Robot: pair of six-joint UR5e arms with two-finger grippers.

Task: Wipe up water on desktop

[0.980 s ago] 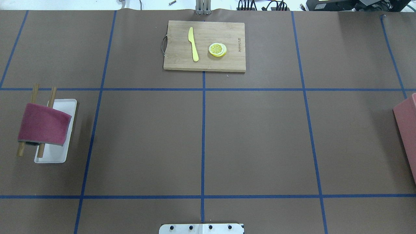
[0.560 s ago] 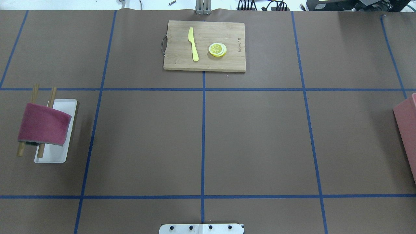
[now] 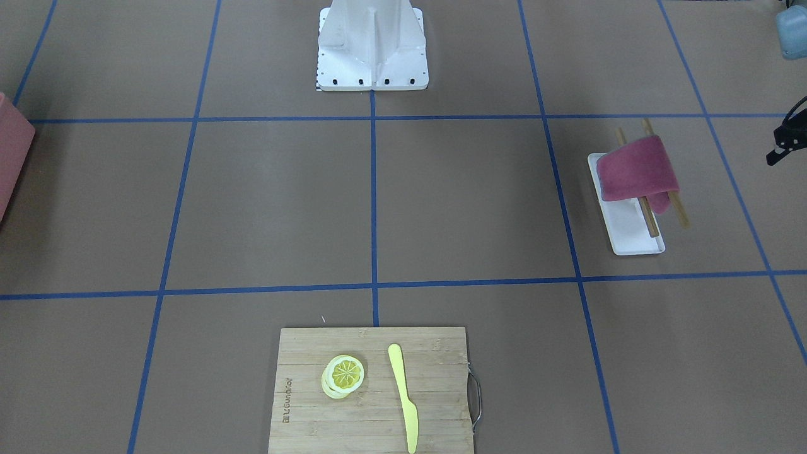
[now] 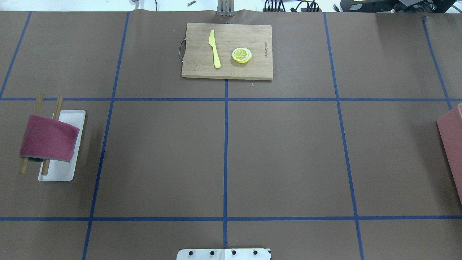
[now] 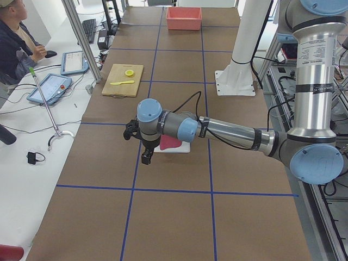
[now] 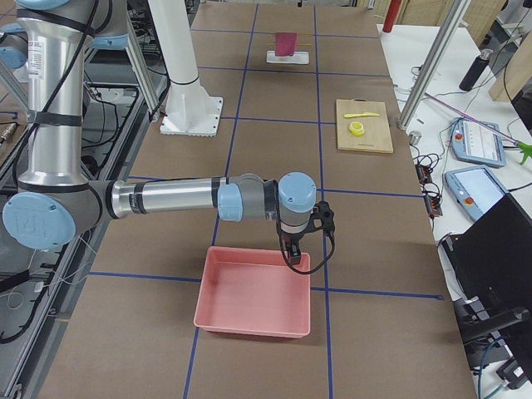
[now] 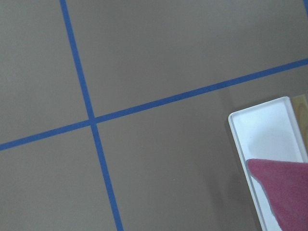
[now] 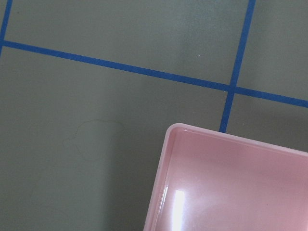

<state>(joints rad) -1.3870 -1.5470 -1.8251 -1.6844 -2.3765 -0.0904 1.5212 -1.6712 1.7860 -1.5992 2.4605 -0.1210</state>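
Note:
The grey-brown desktop with blue tape lines shows no clear water; the right wrist view shows only a faint outlined mark on it. A magenta cloth hangs over two wooden rods above a white tray at the left; it also shows in the front view and the left wrist view. My left gripper hovers beside the cloth; only a black part of it shows in the front view, and I cannot tell its state. My right gripper hangs over the pink bin's edge; I cannot tell its state.
A bamboo cutting board at the far middle carries a yellow knife and lemon slices. A pink bin sits at the right edge. A white stand is at the near middle. An operator sits across the table.

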